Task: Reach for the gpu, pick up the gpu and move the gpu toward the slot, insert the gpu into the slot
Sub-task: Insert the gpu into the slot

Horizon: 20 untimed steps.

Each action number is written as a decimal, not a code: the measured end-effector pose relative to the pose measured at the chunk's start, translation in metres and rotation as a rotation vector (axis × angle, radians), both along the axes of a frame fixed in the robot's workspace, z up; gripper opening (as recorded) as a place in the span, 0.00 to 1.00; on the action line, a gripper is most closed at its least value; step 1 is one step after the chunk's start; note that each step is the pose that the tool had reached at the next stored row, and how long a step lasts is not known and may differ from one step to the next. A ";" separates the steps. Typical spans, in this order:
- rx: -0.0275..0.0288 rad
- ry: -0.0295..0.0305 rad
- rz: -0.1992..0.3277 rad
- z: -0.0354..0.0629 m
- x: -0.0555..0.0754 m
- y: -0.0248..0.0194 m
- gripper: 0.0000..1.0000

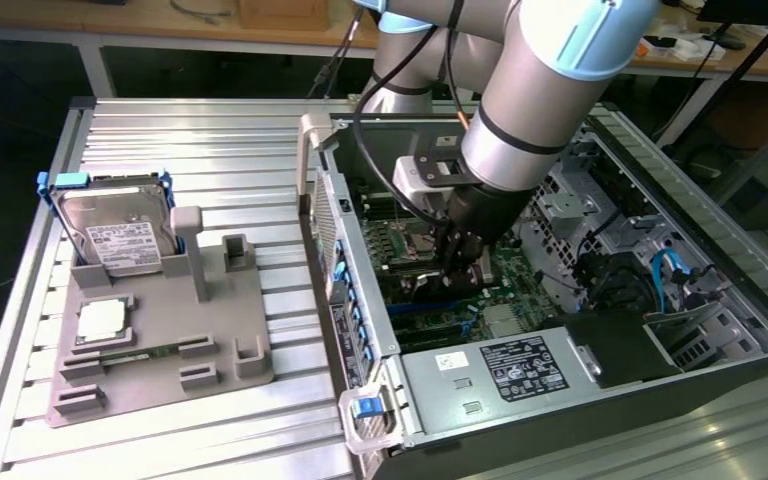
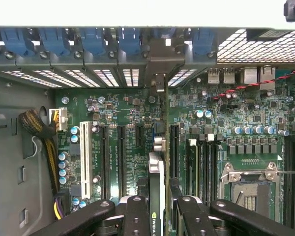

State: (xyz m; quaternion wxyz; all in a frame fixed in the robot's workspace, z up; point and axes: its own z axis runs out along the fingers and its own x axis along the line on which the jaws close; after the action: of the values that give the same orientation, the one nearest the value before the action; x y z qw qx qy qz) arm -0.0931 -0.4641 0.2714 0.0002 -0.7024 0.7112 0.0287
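The gpu (image 2: 157,172) is held edge-on, clamped by the gripper (image 2: 159,211), above the slot (image 2: 158,129) at twelve o'clock (bracket toward the case's rear wall (image 2: 88,64)) for insertion.

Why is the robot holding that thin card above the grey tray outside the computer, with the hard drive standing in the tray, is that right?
Not quite. The end effector holds the gpu inside the open computer case, edge-on over the motherboard, as the wrist view shows. The hard drive does stand in the grey tray outside.
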 end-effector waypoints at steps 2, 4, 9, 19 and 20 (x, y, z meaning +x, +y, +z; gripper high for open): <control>0.0001 0.0000 0.000 -0.0001 0.000 -0.0003 0.27; 0.0000 0.0000 0.000 -0.0001 0.000 -0.0003 0.27; 0.0000 0.0000 0.000 -0.0002 0.000 -0.0008 0.27; -0.0001 0.0000 0.000 -0.0025 -0.001 -0.0008 0.27; -0.0001 0.0000 0.000 -0.0029 -0.001 -0.0008 0.27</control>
State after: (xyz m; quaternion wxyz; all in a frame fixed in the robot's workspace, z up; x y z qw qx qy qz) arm -0.0942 -0.4650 0.2685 0.0002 -0.7025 0.7111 0.0287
